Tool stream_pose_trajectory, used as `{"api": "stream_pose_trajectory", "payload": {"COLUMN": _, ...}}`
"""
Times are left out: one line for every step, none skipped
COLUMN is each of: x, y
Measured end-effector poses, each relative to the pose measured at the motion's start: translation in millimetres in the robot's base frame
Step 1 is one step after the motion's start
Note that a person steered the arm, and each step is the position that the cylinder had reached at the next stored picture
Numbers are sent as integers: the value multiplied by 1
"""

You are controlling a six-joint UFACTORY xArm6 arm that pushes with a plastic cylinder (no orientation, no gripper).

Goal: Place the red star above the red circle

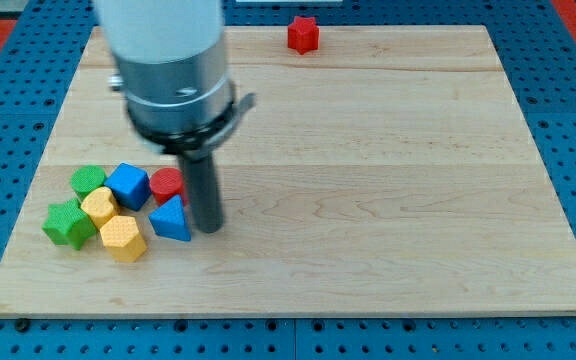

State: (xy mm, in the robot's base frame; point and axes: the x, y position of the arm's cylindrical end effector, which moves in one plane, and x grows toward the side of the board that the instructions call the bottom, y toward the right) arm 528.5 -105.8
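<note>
The end effector is a plain rod with nothing to open and nothing held, and my tip [209, 228] rests on the worktop [368, 200] just at three o'clock of the blue triangle [172, 220] and about four o'clock of the red circle [166, 184]. The red star [303, 34] lies well apart at the worktop's twelve o'clock edge. A careless departure could knock the cluster and shift the red circle, and a badly aimed push could send the star over the edge.
</note>
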Motion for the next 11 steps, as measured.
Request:
{"api": "stream_pose_trajectory", "payload": {"x": 0, "y": -24}}
{"api": "stream_pose_trajectory", "payload": {"x": -24, "y": 63}}
{"api": "stream_pose_trajectory", "payload": {"x": -52, "y": 173}}
{"api": "stream_pose_trajectory", "payload": {"x": -130, "y": 234}}
{"api": "stream_pose_trajectory", "payload": {"x": -228, "y": 277}}
{"api": "stream_pose_trajectory", "payload": {"x": -319, "y": 280}}
{"api": "stream_pose_trajectory", "payload": {"x": -337, "y": 260}}
{"api": "stream_pose_trajectory", "payload": {"x": -335, "y": 137}}
{"api": "stream_pose_trajectory", "payload": {"x": -335, "y": 8}}
{"api": "stream_pose_trajectory", "payload": {"x": -283, "y": -34}}
{"api": "stream_pose_trajectory", "payload": {"x": -259, "y": -31}}
